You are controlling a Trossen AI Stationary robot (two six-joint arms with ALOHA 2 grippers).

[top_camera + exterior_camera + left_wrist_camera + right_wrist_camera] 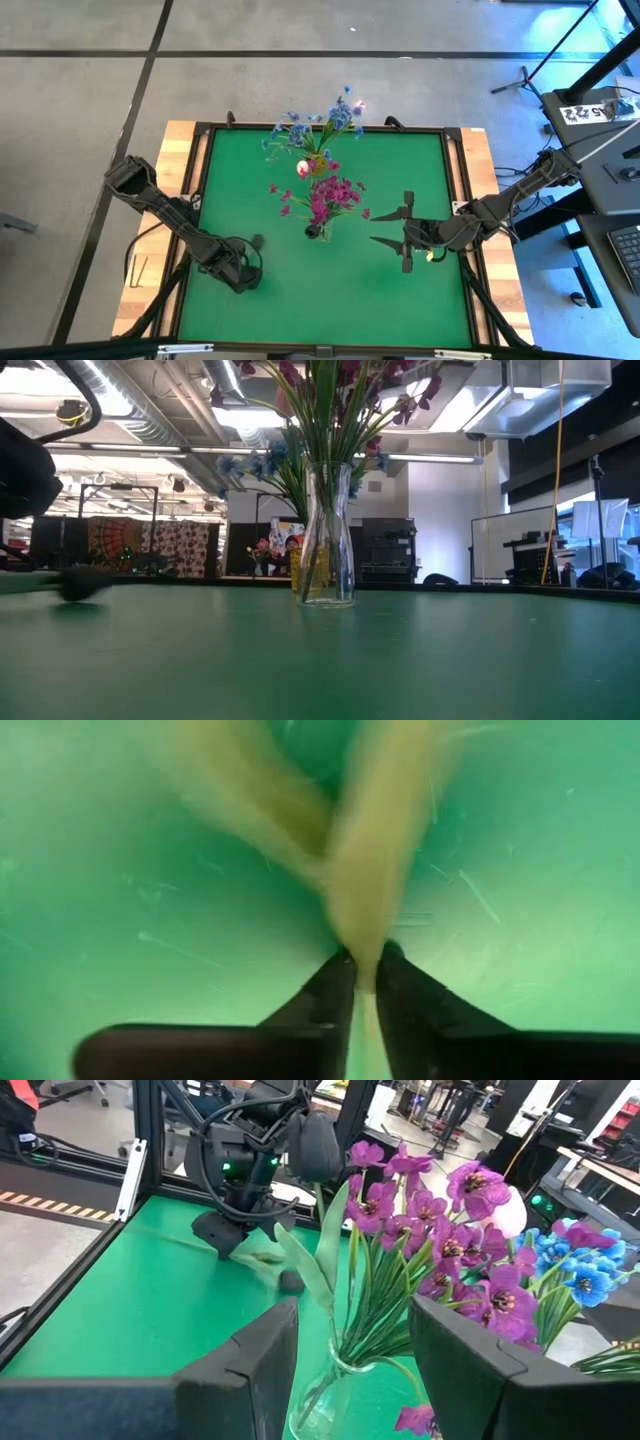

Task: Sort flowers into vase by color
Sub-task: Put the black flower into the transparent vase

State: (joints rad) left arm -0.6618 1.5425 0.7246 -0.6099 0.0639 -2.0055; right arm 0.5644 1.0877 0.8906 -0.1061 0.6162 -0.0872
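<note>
Two arms work over the green table (pixel 250 320); we find the left gripper (pixel 234 275) low at the mat on the left side, and the right gripper (pixel 385 228) out over the right half, pointing toward the middle. From the left wrist we see its two dark fingers (pixel 330 995) drawn almost together on a pale yellow-green stem (pixel 365 910), which rises blurred from between the tips and forks into a leafy shape; so we call it a pinch on that stem; the colour of the bloom we cannot tell. The right wrist view shows the same flower as a pale streak on the mat beside the left gripper (pixel 215 1232), with a dark bud (pixel 291 1281) close by.

The right gripper's fingers (pixel 240 1370) stand spread with nothing between them, and they frame the clear glass vase (pixel 345 1395) that holds the magenta flowers (pixel 450 1230); the vase stands near the table's centre (pixel 317 231), just apart from the fingertips. Beyond it, toward the far edge, a second bunch of blue flowers (pixel 320 128) stands with a white-pink bud (pixel 302 168) among them; from the low view we make out a yellowish vase (pixel 305 572) behind the clear one (pixel 328 540), the blue blooms (pixel 250 465) rising above it.
</note>
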